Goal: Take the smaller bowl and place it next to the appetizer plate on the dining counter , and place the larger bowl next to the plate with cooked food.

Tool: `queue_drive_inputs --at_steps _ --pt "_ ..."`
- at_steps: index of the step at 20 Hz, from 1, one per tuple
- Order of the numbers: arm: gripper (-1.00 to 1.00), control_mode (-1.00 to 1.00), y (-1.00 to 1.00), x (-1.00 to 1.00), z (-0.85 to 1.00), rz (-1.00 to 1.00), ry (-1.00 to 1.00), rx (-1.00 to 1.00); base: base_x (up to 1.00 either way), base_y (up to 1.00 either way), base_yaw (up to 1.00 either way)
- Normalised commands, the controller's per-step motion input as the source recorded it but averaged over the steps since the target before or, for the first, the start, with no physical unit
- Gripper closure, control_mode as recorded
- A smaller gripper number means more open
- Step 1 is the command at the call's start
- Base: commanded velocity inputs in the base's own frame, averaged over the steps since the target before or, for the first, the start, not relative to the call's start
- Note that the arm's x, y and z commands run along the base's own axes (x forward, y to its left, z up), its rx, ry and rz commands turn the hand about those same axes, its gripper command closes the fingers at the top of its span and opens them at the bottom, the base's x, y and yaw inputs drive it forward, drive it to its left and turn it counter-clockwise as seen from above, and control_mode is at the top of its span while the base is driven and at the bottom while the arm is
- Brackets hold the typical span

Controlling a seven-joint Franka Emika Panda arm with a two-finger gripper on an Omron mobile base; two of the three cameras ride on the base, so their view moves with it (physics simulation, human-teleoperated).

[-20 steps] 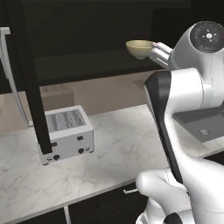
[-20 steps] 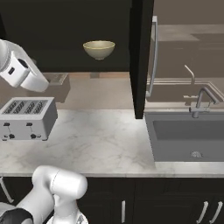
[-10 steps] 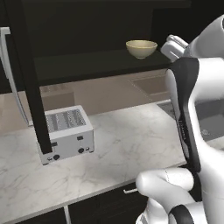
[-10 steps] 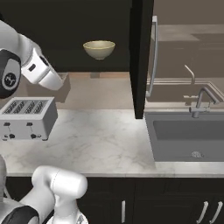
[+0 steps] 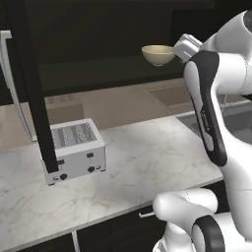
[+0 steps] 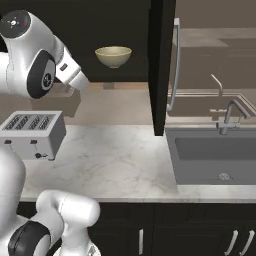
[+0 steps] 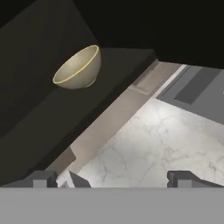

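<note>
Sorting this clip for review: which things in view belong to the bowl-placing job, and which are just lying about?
Job:
- bowl on the dark cabinet shelf
- pincer, open, apart from the bowl

Just there:
- toaster
- sink
- faucet
- marble counter

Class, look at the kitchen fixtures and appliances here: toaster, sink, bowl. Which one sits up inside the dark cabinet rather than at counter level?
The beige bowl: it rests on the dark cabinet shelf, above the toaster and the sink.

Bowl [image 5: 158, 54] [image 6: 113, 56] [image 7: 79, 68]: pale beige, round, empty, upright on dark shelf. Top centre in both base views; upper left, tilted, in hand view.
</note>
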Motion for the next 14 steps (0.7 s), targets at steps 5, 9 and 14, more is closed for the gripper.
queue_drive_inputs --at_steps 5,9,14 --pt "-1.00 -1.00 0.00 0.63 -0.01 -0.03 0.00 0.00 0.00 0.00 0.00" --pt "-1.00 -1.00 0.00 0.63 0.00 -0.14 0.00 0.00 0.00 0.00 0.00" --pt "-1.00 -1.00 0.00 0.49 0.00 -0.13 0.00 0.00 0.00 0.00 0.00"
